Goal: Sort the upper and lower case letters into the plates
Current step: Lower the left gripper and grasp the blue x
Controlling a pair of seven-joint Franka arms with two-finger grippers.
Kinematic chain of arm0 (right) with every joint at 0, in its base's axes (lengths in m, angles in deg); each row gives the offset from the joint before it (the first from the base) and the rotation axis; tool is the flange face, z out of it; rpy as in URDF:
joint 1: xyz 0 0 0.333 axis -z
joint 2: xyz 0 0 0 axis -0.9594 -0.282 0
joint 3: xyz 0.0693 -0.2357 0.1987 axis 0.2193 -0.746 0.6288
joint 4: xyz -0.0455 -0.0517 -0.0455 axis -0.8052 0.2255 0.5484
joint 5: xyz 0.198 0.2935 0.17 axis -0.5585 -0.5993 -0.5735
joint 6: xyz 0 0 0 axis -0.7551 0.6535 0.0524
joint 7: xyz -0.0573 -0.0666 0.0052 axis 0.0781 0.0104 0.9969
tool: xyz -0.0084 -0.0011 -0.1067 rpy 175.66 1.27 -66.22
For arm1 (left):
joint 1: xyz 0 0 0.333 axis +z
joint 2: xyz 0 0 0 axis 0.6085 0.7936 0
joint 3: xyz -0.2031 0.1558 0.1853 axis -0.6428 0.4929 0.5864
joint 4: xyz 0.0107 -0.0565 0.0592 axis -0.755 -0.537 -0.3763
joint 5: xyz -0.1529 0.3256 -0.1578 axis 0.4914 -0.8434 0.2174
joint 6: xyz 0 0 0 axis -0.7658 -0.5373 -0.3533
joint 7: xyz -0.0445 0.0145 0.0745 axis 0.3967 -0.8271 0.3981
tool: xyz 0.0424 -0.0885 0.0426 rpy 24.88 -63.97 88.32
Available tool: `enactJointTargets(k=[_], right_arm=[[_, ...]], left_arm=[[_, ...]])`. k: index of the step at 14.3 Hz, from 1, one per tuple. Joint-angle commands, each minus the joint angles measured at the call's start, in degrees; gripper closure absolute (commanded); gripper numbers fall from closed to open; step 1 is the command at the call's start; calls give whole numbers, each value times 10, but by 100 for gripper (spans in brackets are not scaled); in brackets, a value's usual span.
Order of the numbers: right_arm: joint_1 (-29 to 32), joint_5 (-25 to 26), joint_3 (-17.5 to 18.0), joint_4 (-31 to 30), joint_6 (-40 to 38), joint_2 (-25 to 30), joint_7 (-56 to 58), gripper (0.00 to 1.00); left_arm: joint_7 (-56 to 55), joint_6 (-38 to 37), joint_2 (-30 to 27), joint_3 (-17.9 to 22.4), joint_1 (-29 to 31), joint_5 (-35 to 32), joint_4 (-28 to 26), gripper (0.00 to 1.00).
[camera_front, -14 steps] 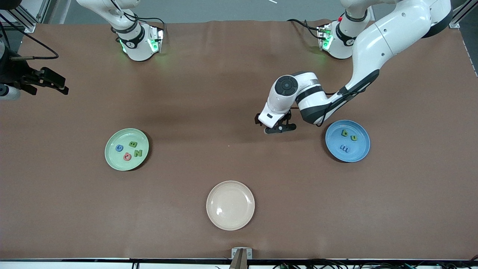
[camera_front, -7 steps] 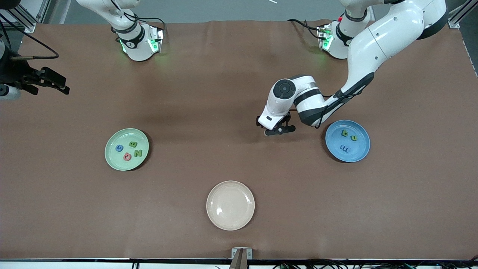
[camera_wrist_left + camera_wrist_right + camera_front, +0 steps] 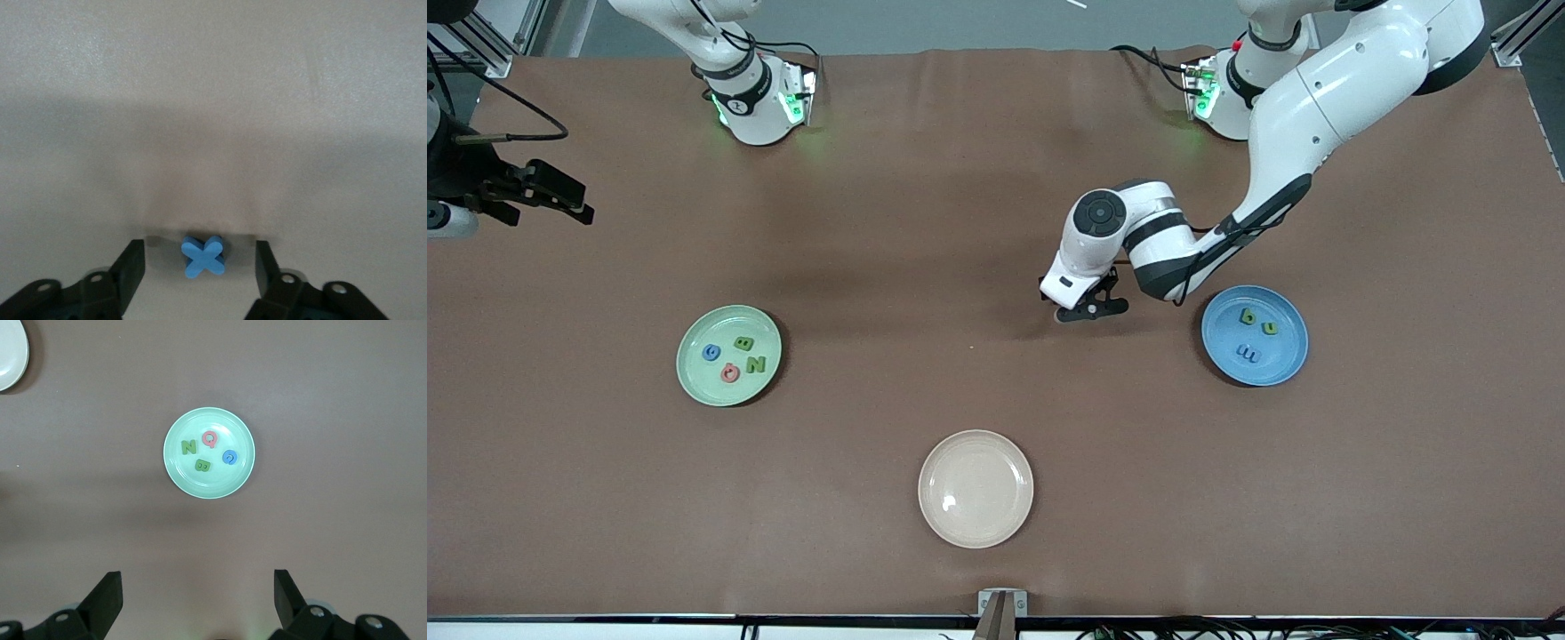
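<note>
left gripper [image 3: 198, 267]: down at the table, fingers [image 3: 130, 270] spread on either side of a blue x letter [image 3: 203, 257], a gap each side, not touching it
blue x letter: flat on the brown table [image 3: 925, 222], between mint plate and blue plate, closer to the blue one; hidden under the gripper in the front view
left arm [image 3: 1303, 98]: reaches from its base out and down toward mid-table, elbow high, forearm folded back, wrist pointing straight down just beside the blue plate
blue plate [image 3: 1285, 363]: toward the left arm's end of the table; holds green b [image 3: 1248, 316], green u [image 3: 1268, 328], blue m [image 3: 1248, 354]
right gripper [image 3: 538, 194]: fingers [image 3: 107, 597] spread wide, nothing between them; held high at the right arm's end of the table, arm waiting
mint plate [image 3: 698, 373]: toward the right arm's end; holds blue G [image 3: 711, 352], green B [image 3: 743, 342], red Q [image 3: 730, 372], green N [image 3: 756, 364]
beige plate [image 3: 975, 444]: nearest the front camera, mid-table, nothing on it
</note>
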Motion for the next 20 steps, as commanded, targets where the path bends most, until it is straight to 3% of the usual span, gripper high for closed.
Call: enactJointTargets(k=[1, 14, 17, 20], right_arm=[[-10, -6, -3, -17, 1, 17, -2, 0], [-4, 9, -2, -17, 7, 17, -1, 0], [-4, 9, -2, -17, 8, 17, -1, 0], [-4, 9, -2, -17, 9, 17, -1, 0]], left_arm=[[-9, 6, -2, 4, -7, 0, 4, 35], [-8, 6, -1, 9, -17, -8, 3, 70], [-2, 6, -1, 10, -17, -9, 3, 84], [-7, -1, -16, 5, -5, -26, 0, 85]])
